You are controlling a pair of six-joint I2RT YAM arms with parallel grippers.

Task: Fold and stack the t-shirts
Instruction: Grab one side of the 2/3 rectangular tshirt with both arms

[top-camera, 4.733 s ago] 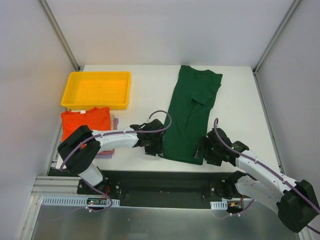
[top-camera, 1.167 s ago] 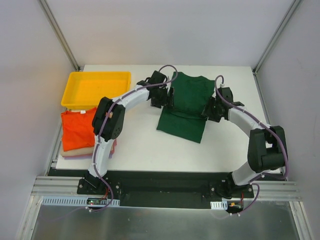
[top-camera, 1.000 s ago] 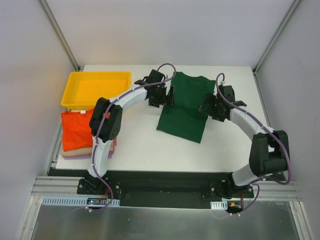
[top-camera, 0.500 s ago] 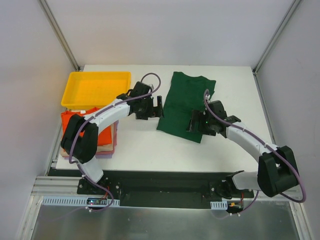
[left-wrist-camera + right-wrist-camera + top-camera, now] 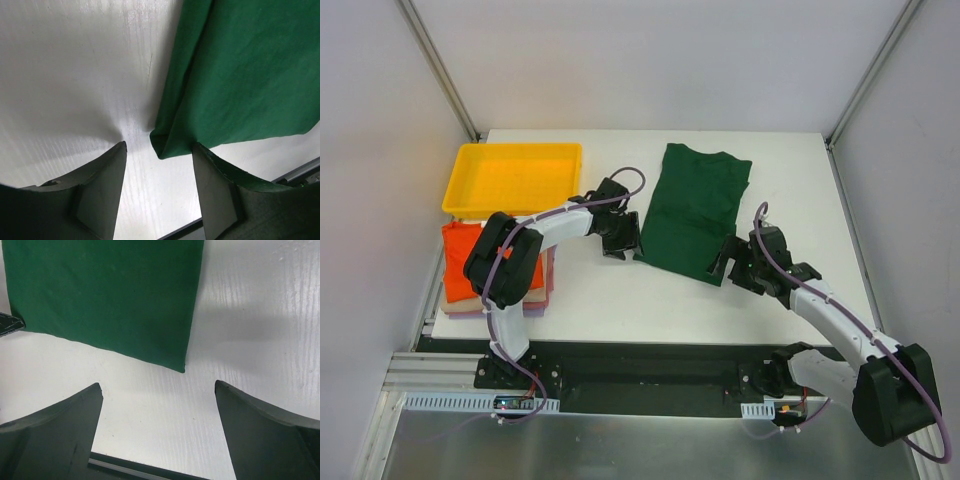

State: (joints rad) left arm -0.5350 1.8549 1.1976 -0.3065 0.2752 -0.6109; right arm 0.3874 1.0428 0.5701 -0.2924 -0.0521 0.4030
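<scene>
Top external view: white table (image 5: 620, 290), arms bolted at its near edge.

- Dark green t-shirt (image 5: 695, 210): the biggest item. It lies flat mid-table, right of centre, folded to a long panel. The collar end is far and the hem end near, and the whole lies slightly tilted. Along its left edge the left wrist view shows one layer lapped over another.
- Yellow tray (image 5: 515, 149): far left corner of the table. Its ribbed floor shows from wall to wall.
- Stack of folded shirts: on the table just in front of the tray, at the left edge and outside the tray. The orange t-shirt (image 5: 460, 258) is on top, with a beige layer (image 5: 458, 303) under it. A pale pink-lilac shirt (image 5: 549, 272) peeks out at the right side. The left arm's elbow crosses over the stack and hides part of it.
- Left gripper (image 5: 159, 146): low at the green shirt's near left corner, fingers spread. The corner sits between the tips and no cloth is pinched.
- Right gripper (image 5: 157, 386): fingers wide apart, holding nothing, over bare table just nearer than the shirt's near right corner.
</scene>
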